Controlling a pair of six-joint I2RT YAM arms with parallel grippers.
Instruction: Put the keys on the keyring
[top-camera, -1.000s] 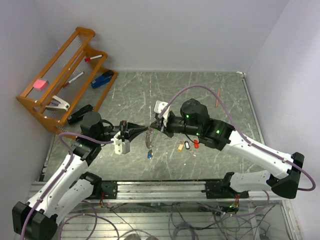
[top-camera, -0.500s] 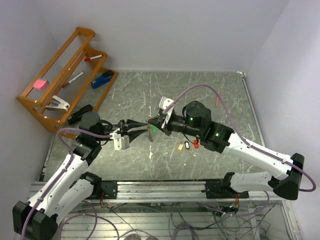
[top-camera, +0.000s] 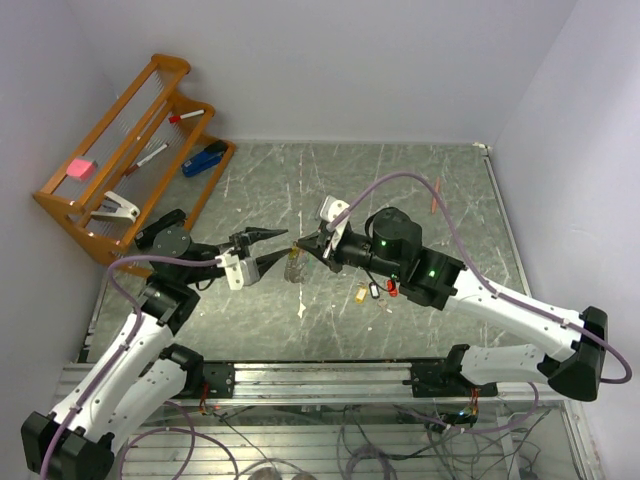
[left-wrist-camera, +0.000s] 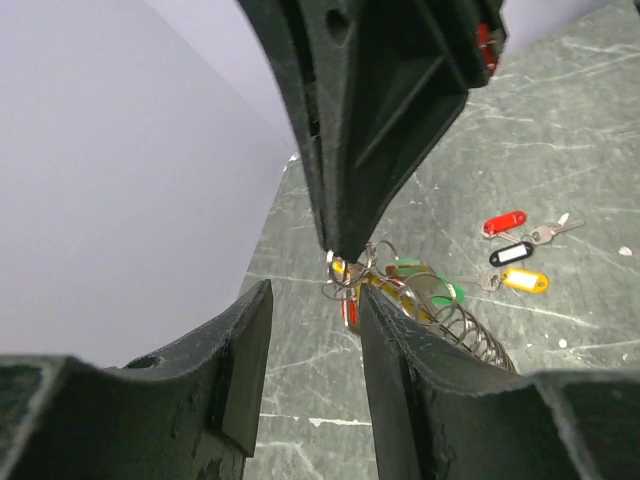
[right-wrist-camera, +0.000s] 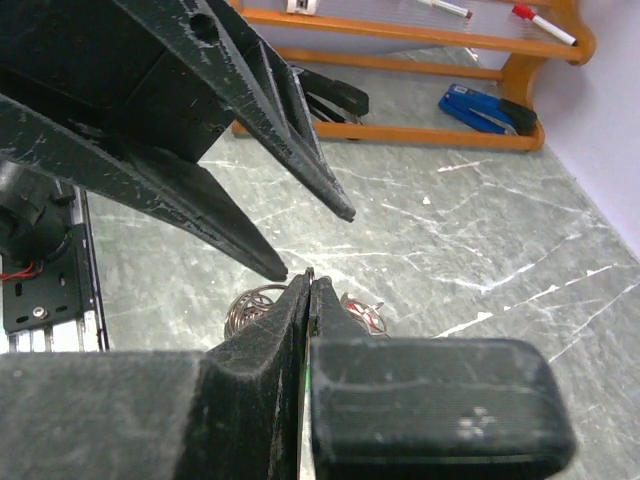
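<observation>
The step in hand looks like threading a key onto the small thin keyring with an orange-yellow band and silvery wire loops (left-wrist-camera: 350, 275). It hangs above the middle of the worktop, pinched at the tip of the right hand (right-wrist-camera: 308, 290), whose fingers are pressed together on it. A green plastic tag (left-wrist-camera: 425, 272) and a red plastic tag (left-wrist-camera: 348, 310) dangle with it, beside a silvery coiled spring (left-wrist-camera: 470, 335). The left hand (left-wrist-camera: 312, 300) is spread wide and empty, with its tips close to the ring; I cannot tell whether either touches it.

To do this well, I judge that the right hand should hold the ring steady without turning it. The left should close gently on one wire loop only, since gripping the whole cluster would likely tangle it.

Three loose keys lie close together on the worktop, right of the middle and toward the near edge, apart from the ring. They are a yellow-tagged key (top-camera: 360, 294), a black-and-white-tagged key (top-camera: 375, 290) and a red-tagged key (top-camera: 390, 289).

The grey-green marbled worktop (top-camera: 450, 190) is flat and streaked with white, and looks hard, so small keys would probably slide on it. At the far-left corner stands an orange wooden rack (top-camera: 120, 150) carrying a blue stapler (top-camera: 205, 158) and a red-capped marker (top-camera: 186, 117). Pale lilac walls close off the far, left and right edges.
</observation>
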